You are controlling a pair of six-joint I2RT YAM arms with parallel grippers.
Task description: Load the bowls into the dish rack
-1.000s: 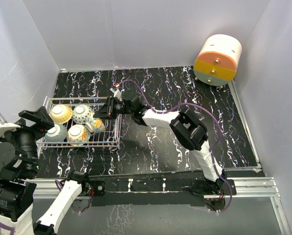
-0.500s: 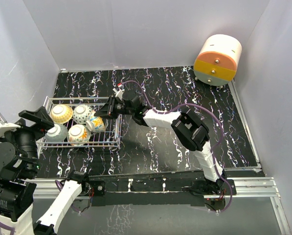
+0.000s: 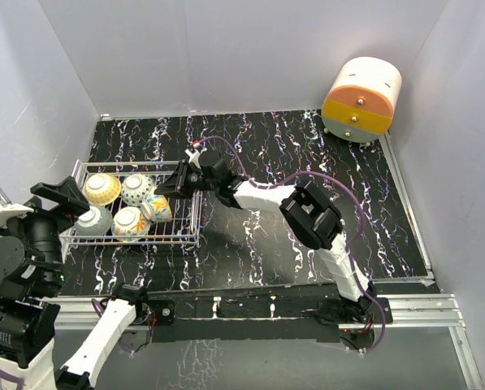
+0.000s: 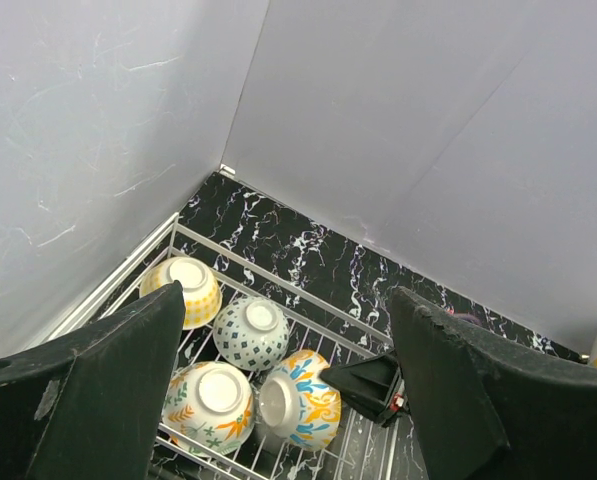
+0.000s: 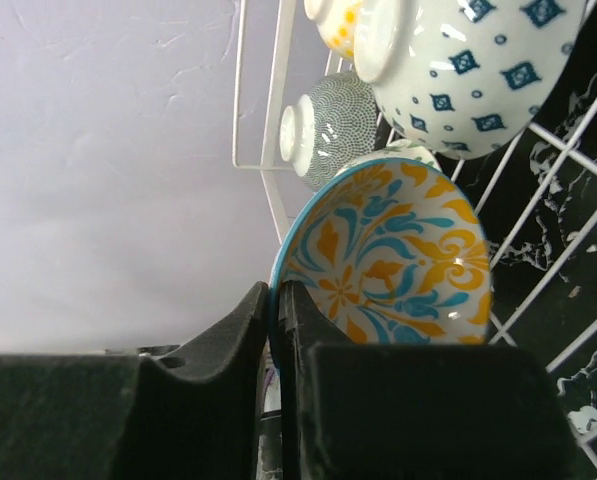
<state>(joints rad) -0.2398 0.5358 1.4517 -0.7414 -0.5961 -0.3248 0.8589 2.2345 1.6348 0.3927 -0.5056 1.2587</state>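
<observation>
- Left wrist view: left end effector (image 4: 288, 292) has its jaws spread wide and holds nothing. It hangs above the left end of the dish rack (image 3: 195, 219).
- Below it, four bowls sit upside down in the rack. Yellow bowl (image 3: 101, 188) and blue-white bowl (image 3: 136, 189) are in the far row, grey bowl (image 3: 93, 220) and orange-green bowl (image 3: 131, 223) in the near row.
- A fifth, the orange-blue bowl (image 3: 158, 209), is tipped on its side just right of those, inside the rack's right end.
- Right end effector (image 3: 179, 185) is clamped tight on that bowl, rim pinched between both fingers (right wrist view).
- Cannot tell whether the held bowl rests on the wires.
- Drawer unit (image 3: 361, 99) is well apart to the right of the right end effector, in the far corner of the worktop (image 3: 266, 244).
</observation>
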